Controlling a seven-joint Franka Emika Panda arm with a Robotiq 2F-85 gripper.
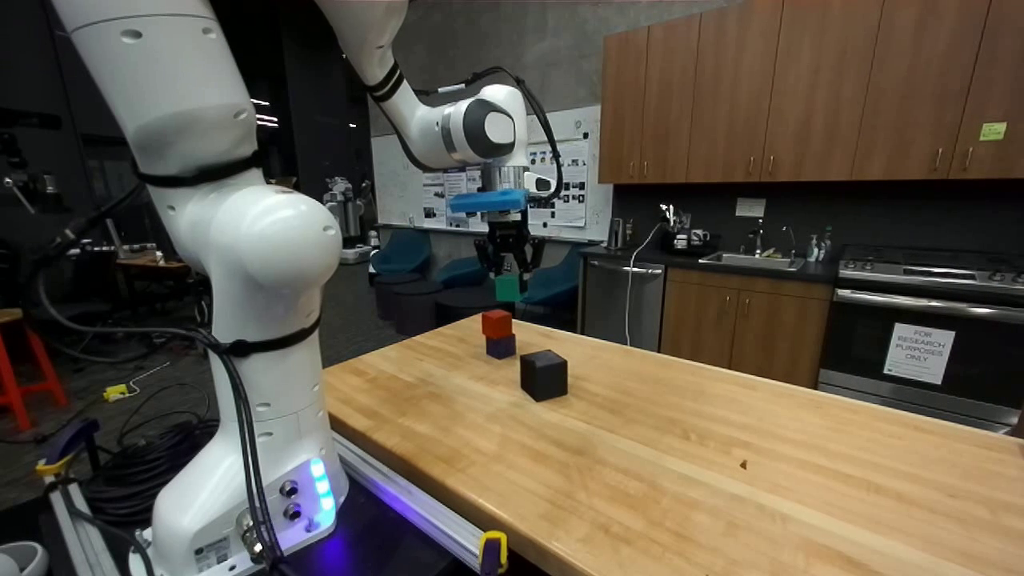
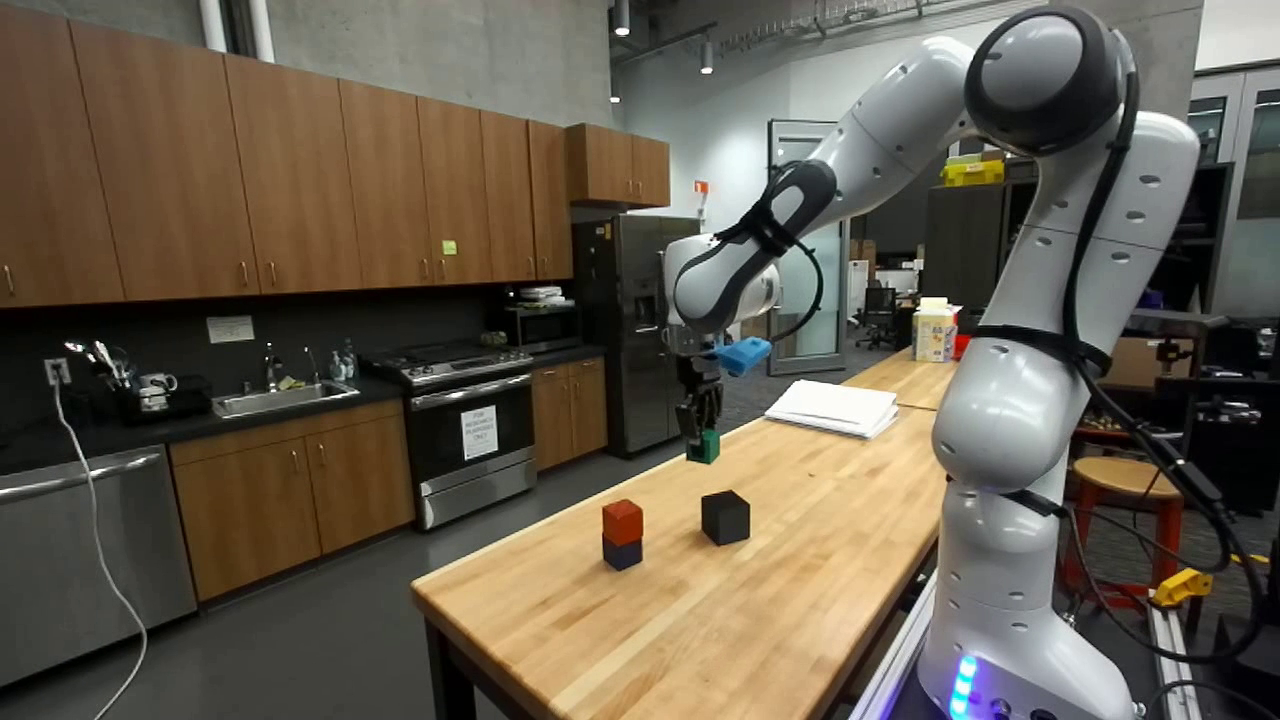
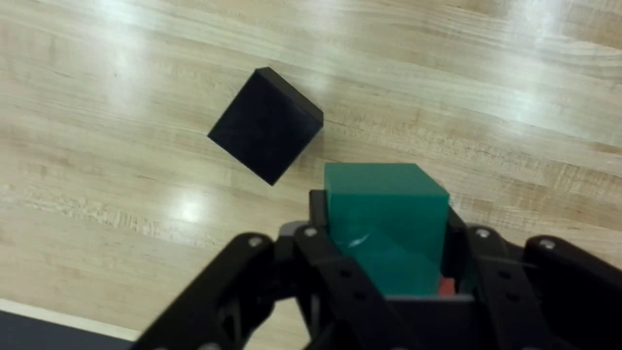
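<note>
The gripper (image 3: 386, 223) pinches the green cube (image 1: 507, 288), jaws its width apart. Carry it level (red cube (image 2: 622, 522) below).

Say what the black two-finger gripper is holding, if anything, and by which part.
The smooth green cube, pinched on two opposite side faces by the gripper.

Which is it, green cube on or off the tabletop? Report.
Off: the tool holds the green cube above the wooden tabletop, a gap visible beneath in an exterior view.
</note>
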